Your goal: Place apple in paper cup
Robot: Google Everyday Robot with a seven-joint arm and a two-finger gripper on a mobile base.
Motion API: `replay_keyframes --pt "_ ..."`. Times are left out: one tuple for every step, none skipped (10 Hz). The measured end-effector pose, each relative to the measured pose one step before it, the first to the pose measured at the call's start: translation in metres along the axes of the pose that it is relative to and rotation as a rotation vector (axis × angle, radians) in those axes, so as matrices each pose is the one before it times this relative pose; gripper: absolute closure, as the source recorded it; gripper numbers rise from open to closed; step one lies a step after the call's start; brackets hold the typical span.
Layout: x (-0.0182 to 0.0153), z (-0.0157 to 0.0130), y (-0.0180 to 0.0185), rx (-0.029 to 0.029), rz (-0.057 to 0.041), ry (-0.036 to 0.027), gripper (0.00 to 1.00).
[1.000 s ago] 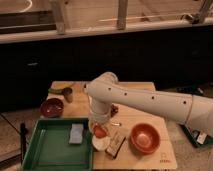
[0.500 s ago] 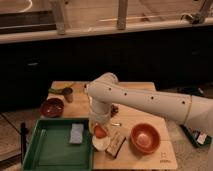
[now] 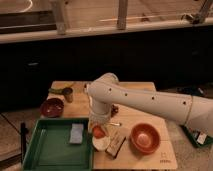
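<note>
Wooden table [image 3: 150, 117], one apple [image 3: 98, 132] at tool [image 3: 98, 129] tip, one paper cup [image 3: 101, 143]

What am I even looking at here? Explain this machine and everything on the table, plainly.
One camera looks down from the front at a wooden table. The big white tube is a robot arm; its gripper hangs over a white paper cup, with a small orange-red apple at its tip, just above the cup. Whether the apple is gripped can't be made out. Also there: a green tray holding a pale block, an orange bowl, a dark red bowl, and a small dark cup.
</note>
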Motion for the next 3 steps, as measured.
replay_keyframes --pt "-0.00016 -0.00019 0.00024 -0.00039 -0.0002 0.00066 0.2" --pt "-0.00055 -0.0002 -0.00074 0.00024 -0.00238 0.0003 0.2" --pt "-0.00022 -0.00071 -0.00044 -0.00014 -0.00184 0.00113 0.2"
